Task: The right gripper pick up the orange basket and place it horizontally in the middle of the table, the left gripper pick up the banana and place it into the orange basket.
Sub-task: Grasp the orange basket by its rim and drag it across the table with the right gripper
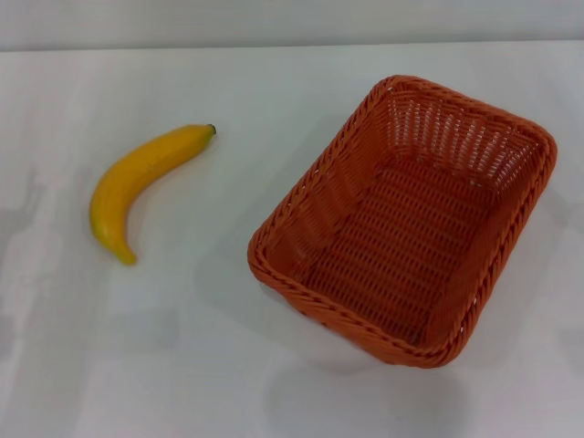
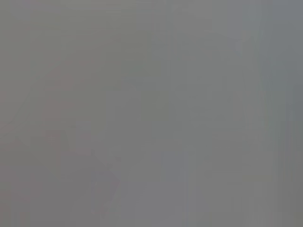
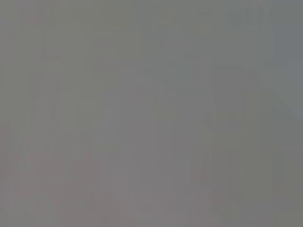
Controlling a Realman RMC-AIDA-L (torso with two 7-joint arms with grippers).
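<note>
Banana [image 1: 137, 188] left of skewed orange basket [image 1: 402, 222].

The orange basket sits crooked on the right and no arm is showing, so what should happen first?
Probably the right arm reaches in for the orange basket: it lies skewed, right of the table's middle, with the banana untouched on the left.

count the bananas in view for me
1. The banana lies on the table on the robot's left side, apart from the orange basket, which holds nothing. The wrist views show only blank grey, so nothing more can be counted there.
</note>
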